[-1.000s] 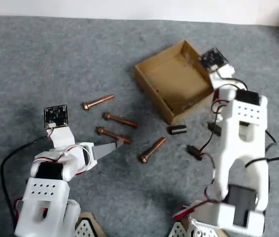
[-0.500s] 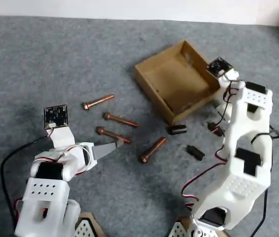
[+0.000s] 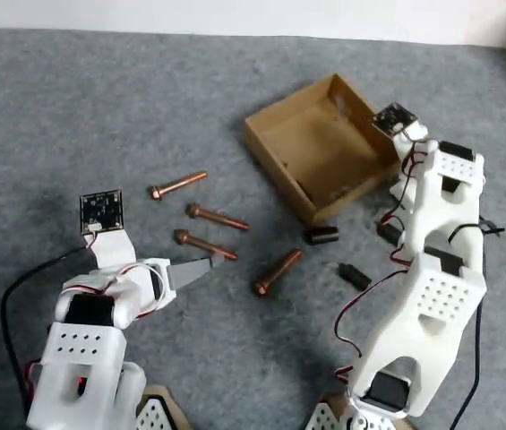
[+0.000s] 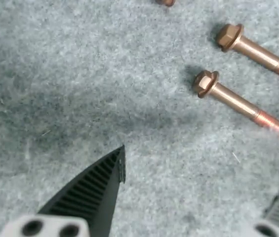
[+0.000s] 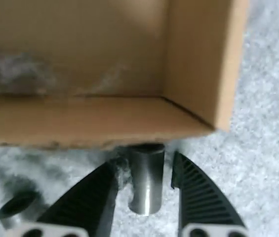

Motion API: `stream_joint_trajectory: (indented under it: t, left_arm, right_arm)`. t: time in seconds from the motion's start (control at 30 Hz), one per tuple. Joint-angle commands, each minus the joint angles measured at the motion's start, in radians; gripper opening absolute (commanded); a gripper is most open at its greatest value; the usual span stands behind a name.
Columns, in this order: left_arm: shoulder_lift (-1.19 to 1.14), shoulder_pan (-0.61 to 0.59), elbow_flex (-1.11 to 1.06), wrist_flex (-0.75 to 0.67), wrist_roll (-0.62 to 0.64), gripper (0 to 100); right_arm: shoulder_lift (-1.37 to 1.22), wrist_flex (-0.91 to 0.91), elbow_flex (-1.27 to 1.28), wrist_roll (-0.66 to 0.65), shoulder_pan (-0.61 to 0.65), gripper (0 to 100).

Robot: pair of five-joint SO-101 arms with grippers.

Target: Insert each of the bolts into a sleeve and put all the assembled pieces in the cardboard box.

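Several copper bolts (image 3: pixel 219 217) lie loose on the grey carpet between the arms. The cardboard box (image 3: pixel 288 98) stands open at the back. Two bolts (image 4: pixel 238 101) lie just beyond my left gripper (image 4: pixel 206 168), which is open above bare carpet; in the high view the left gripper (image 3: pixel 203 267) has its tip beside a bolt (image 3: pixel 206 244). My right gripper (image 5: pixel 144 163) is open at the box's near right corner, its fingers straddling a dark sleeve (image 5: pixel 146 177) that lies against the outside of the box wall (image 5: pixel 80 118). A second sleeve (image 5: pixel 18 205) lies off to one side.
Two more dark sleeves (image 3: pixel 321 236) (image 3: pixel 355 276) lie on the carpet in front of the box, near a fourth bolt (image 3: pixel 277 271). The right arm's body (image 3: pixel 436 269) stretches from the front edge up to the box corner and covers its own gripper from above.
The right arm has stretched forward and lowered toward the box's right corner, its wrist camera shifting slightly right. The left arm, the bolts and the box have not moved.
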State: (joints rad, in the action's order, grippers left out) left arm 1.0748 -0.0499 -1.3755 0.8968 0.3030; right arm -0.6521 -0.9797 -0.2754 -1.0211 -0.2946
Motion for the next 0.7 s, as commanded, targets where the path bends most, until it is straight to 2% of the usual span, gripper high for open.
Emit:
stream_joint_trajectory:
  t: [0.0, 0.13, 0.27, 0.47, 0.57, 0.67]
  left_arm:
    - [0.016, -0.010, 0.010, -0.021, -0.006, 46]
    - [0.015, -0.010, 0.012, -0.021, -0.005, 46]
    - [0.007, -0.010, 0.047, -0.014, -0.003, 46]
    - [0.005, -0.010, 0.096, 0.018, 0.028, 45]
    - [0.004, -0.010, 0.140, 0.071, 0.072, 37]
    - [0.007, 0.004, 0.139, 0.043, 0.075, 29]
  right_arm:
    - [-0.044, 0.012, -0.048, -0.006, 0.031, 13.6]
    - [-0.070, 0.004, -0.045, 0.008, 0.033, 0.0]
    - [-0.001, -0.125, -0.048, 0.098, 0.025, 0.6]
    - [0.251, -0.288, -0.036, 0.245, 0.030, 0.6]
    - [0.369, -0.325, 0.016, 0.324, 0.031, 0.6]
    - [0.495, -0.325, 0.108, 0.370, 0.038, 0.6]
